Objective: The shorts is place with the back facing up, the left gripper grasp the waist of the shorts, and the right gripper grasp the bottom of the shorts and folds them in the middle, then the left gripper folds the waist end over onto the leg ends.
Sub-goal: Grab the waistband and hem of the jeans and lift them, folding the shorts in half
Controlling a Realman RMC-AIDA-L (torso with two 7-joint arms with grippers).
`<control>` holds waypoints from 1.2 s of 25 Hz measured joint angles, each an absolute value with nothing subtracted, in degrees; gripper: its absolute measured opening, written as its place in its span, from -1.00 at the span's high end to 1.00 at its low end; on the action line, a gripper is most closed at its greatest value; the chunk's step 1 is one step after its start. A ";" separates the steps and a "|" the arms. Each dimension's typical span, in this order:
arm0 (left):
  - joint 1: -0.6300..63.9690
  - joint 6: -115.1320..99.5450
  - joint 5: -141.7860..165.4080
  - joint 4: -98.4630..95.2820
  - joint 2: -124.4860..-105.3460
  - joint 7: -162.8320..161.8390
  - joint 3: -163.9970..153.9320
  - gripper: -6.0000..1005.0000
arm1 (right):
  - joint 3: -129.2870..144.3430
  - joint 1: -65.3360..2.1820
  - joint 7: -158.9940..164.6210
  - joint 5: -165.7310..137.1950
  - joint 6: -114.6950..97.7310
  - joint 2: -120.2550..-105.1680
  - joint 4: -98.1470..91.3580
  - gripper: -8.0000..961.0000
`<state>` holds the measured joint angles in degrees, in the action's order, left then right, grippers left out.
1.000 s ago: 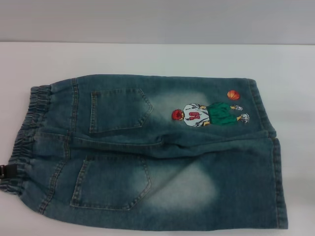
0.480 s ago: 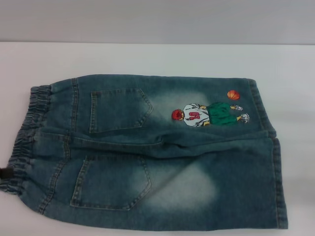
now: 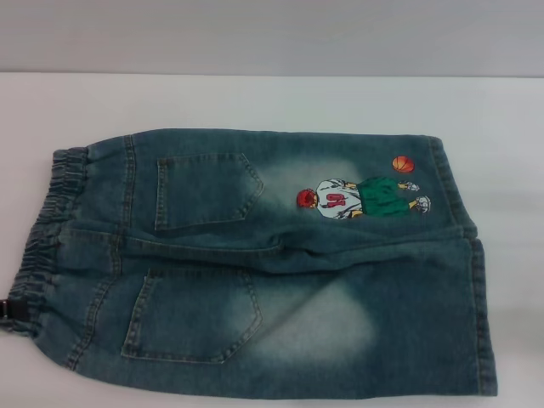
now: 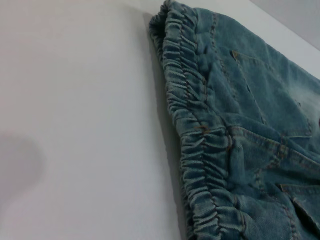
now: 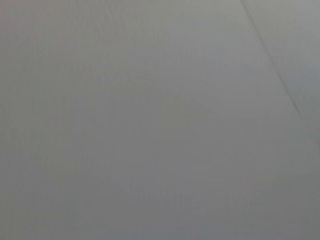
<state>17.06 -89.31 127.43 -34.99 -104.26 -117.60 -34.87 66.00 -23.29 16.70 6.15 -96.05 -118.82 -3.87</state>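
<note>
Cannot tell whether the jaws stand apart or together on either side: only a small black tip of the left gripper [image 3: 8, 311] showing at the left edge of the head view, just beside the near end of the waist [image 3: 51, 238]; right gripper out of sight in every view. Lying flat, back up, on the white table [image 3: 272, 102]: the shorts [image 3: 280, 263], unfolded. Ruffled elastic band at the left end, running close along bare table in the left wrist view [image 4: 200, 135]. Next rightward, two back patch pockets [image 3: 204, 191], one beyond the other. Farther right, on the far leg, an embroidered basketball player [image 3: 361, 200] with an orange ball [image 3: 403, 164] just beside it. At the right end, the bottom of the shorts [image 3: 480, 314], hems straight and flat on the table.
</note>
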 joint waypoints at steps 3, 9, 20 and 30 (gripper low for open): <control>17.23 -89.65 127.50 -34.98 -104.36 -117.60 -34.96 -0.58 | 65.93 -23.29 16.70 6.15 -96.04 -118.82 -3.86 -0.47; 18.39 -91.30 127.54 -34.98 -104.62 -117.60 -35.07 -0.58 | 65.77 -23.29 16.69 6.19 -95.99 -118.82 -3.89 -0.47; 19.73 -92.84 126.94 -35.30 -104.30 -117.60 -33.92 -0.57 | 65.58 -23.03 16.70 6.53 -95.97 -118.82 -3.96 -0.47; 20.57 -93.86 127.42 -35.10 -104.03 -117.46 -34.36 -0.57 | 65.43 -23.34 16.70 6.59 -95.65 -118.79 -3.92 -0.47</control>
